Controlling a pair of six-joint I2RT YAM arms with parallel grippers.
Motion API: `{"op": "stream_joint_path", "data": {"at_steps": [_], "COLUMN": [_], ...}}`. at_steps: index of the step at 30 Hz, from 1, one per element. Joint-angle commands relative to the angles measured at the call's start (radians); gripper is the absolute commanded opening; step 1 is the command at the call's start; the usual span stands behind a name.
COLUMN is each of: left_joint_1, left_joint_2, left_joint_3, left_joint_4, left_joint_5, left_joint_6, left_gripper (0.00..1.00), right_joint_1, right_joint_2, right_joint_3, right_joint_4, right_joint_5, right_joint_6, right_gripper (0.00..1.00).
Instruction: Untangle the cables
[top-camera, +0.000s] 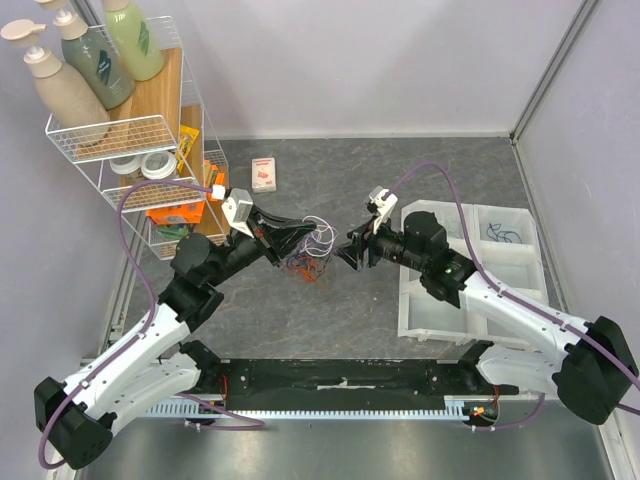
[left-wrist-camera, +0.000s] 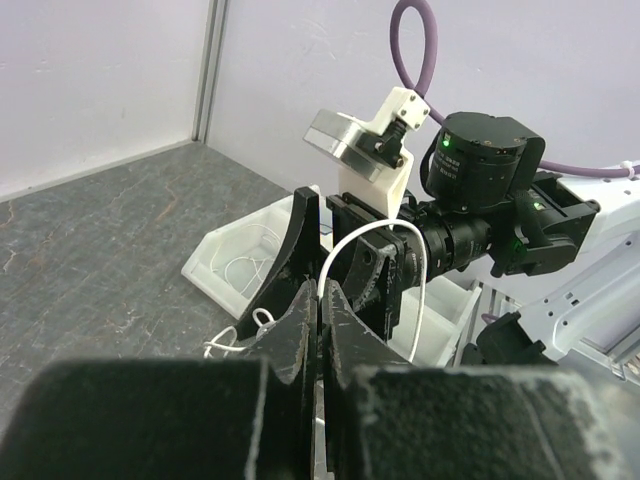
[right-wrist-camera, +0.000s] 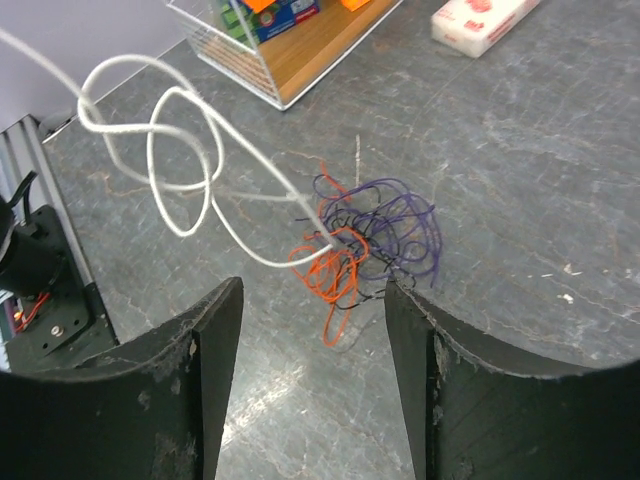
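Left gripper (left-wrist-camera: 320, 292) is clenching one white cable (right-wrist-camera: 84, 108) above one tangle (right-wrist-camera: 375, 228) of purple, orange, dark strands; right gripper (right-wrist-camera: 312, 300) is hovering over it, jaws apart, empty.

We list two arms, left arm (top-camera: 130, 355) and right arm (top-camera: 510, 305): white link shells, black joints and bases. A purple cable (left-wrist-camera: 399, 45) loops along each. Left gripper (left-wrist-camera: 320, 292) and right gripper (right-wrist-camera: 312, 300): curved black fingers. The right wrist carries a white camera bracket (left-wrist-camera: 385, 150) and green indicator lights (left-wrist-camera: 443, 143).

No legible txt or labels.
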Motion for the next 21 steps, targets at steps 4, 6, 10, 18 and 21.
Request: {"op": "stream_joint_path", "data": {"at_steps": [4, 6, 10, 18, 21], "left_joint_1": [0.001, -0.001, 0.001, 0.001, 0.001], "left_joint_2": [-0.006, -0.005, -0.003, -0.029, -0.063], "left_joint_3": [-0.004, -0.004, -0.002, -0.012, -0.024], "left_joint_4": [0.069, 0.074, 0.082, 0.071, 0.059], "left_joint_5": [0.040, 0.047, 0.060, 0.018, -0.048], "left_joint_6": [0.026, 0.024, 0.020, 0.036, 0.050], "left_gripper": [0.02, 0.02, 0.02, 0.02, 0.02], "right_joint_1": [0.005, 0.003, 0.005, 0.005, 0.005], "right_joint_2": [0.000, 0.003, 0.028, 0.004, -0.062], "right_joint_3": [0.003, 0.004, 0.027, -0.003, -0.056], "right_joint_4": [0.104, 0.110, 0.107, 0.121, 0.113], "right_joint_5": [0.057, 0.070, 0.099, 0.170, 0.225], "right_joint_6": [-0.022, -0.025, -0.039, -0.011, 0.005], "right_gripper": [0.66, 0.66, 0.63, 0.00, 0.00]}}
